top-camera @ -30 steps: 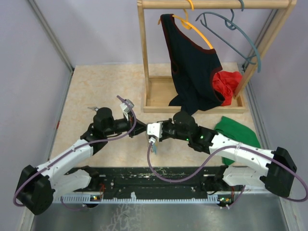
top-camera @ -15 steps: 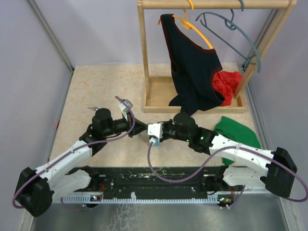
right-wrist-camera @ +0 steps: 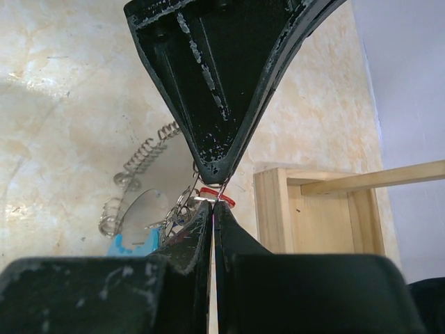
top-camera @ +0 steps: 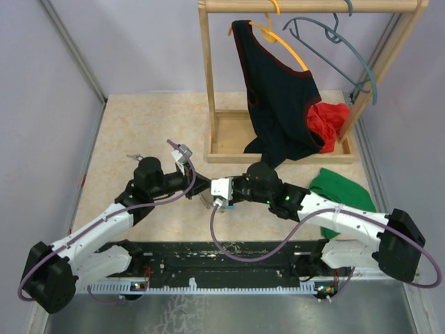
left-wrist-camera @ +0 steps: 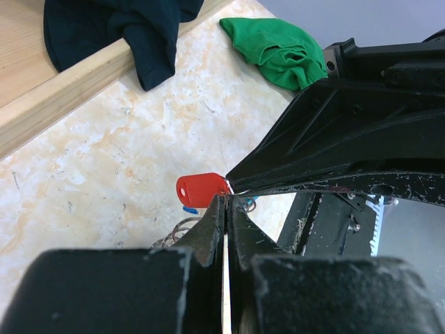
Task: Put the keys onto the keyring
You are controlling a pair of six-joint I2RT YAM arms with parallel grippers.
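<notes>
My two grippers meet tip to tip over the middle of the table. The left gripper [top-camera: 201,186] [left-wrist-camera: 228,202] is shut on a thin wire of the keyring [right-wrist-camera: 142,163], whose grey coil and light-blue section [right-wrist-camera: 135,243] hang below the tips. The right gripper [top-camera: 210,193] [right-wrist-camera: 212,207] is shut at the edge of a red-headed key [left-wrist-camera: 201,189] [right-wrist-camera: 218,197], which sits right between both tips. Small metal rings [right-wrist-camera: 179,209] dangle beside it. In the top view the keyring [top-camera: 207,201] shows as a small grey tangle and a light-blue piece. No other keys show clearly.
A wooden clothes rack [top-camera: 278,157] stands at the back right with a black top [top-camera: 278,97], a grey-blue hanger [top-camera: 334,49] and a red cloth [top-camera: 328,120]. A green cloth [top-camera: 344,191] lies behind my right arm. A small dark thing [top-camera: 132,156] lies at the left.
Both grippers stay shut and together. The right wrist has shifted slightly, and the hanging keyring has swung a little to the left under the tips.
</notes>
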